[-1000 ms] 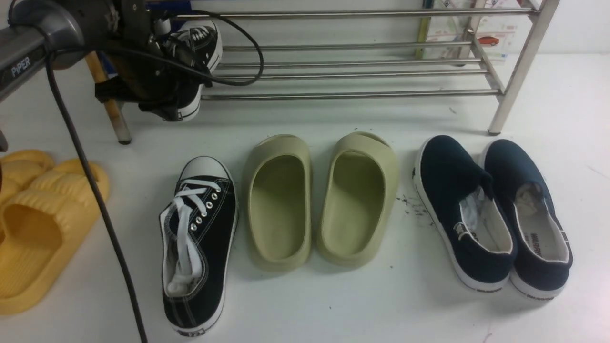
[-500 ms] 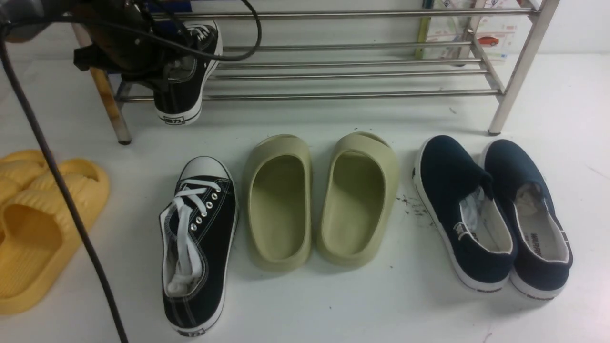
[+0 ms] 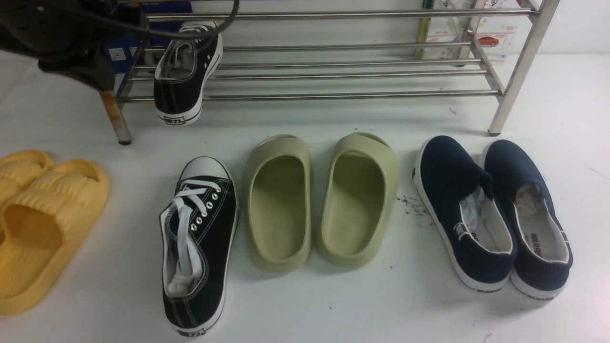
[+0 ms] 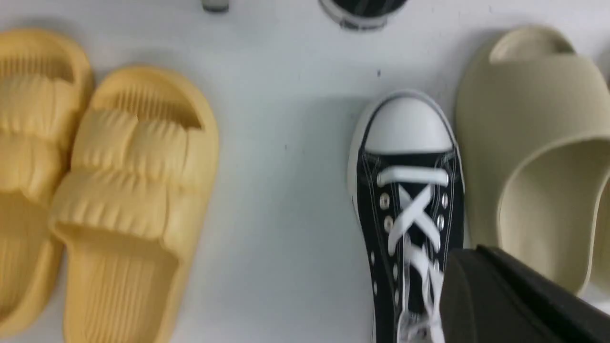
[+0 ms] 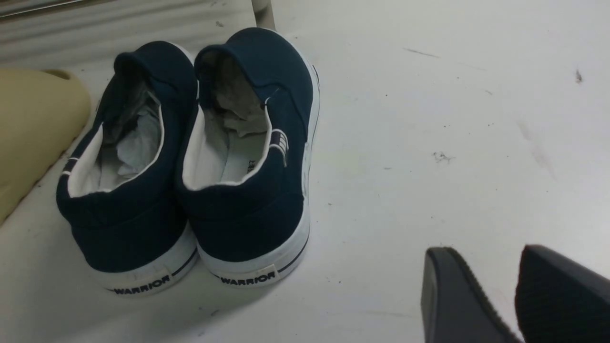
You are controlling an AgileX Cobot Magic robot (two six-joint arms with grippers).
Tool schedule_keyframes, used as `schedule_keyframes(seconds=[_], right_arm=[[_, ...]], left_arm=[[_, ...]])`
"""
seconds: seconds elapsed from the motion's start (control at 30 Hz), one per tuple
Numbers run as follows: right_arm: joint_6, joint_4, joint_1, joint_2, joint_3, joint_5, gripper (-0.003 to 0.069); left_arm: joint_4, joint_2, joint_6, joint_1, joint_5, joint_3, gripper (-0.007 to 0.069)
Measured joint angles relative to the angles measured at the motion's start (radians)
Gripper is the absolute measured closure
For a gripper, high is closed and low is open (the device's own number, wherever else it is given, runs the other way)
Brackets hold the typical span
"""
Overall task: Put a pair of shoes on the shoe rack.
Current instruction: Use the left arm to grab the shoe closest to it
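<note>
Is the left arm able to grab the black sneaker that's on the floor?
Probably yes. The left gripper hangs above the black sneaker on the floor and nothing covers it. The olive slide sits close beside it, and the shut jaws would need to open first.

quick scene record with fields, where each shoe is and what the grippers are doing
first sneaker: black sneaker on the shoe rack, lower bars, left end, heel overhanging the front
second sneaker: on the white surface, toe toward the rack
other footwear: olive slides, navy slip-ons, yellow slides, all off the rack
left gripper: shut, nothing in it
right gripper: open, empty, near the navy slip-ons
task status: one of two placed
</note>
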Motion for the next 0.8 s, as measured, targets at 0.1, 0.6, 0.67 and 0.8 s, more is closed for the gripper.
schedule_keyframes(seconds=[0.1, 0.6, 0.67, 0.8], right_arm=[[0.0, 0.0, 0.0, 0.0, 0.0, 0.0, 0.0419], [0.0, 0.0, 0.0, 0.0, 0.0, 0.0, 0.0419], [0.0, 0.0, 0.0, 0.0, 0.0, 0.0, 0.0419], [0.0, 0.0, 0.0, 0.0, 0.0, 0.0, 0.0419]], left_arm=[[0.021, -0.106, -0.007, -0.053, -0.003, 0.179, 0.0638], [-0.058, -0.118, 0.118, -0.188, -0.119, 0.539, 0.0636], [-0.054, -0.104, 0.117, -0.188, -0.128, 0.539, 0.0631], [0.021, -0.074, 0.013, -0.189, -0.145, 0.539, 0.0592]])
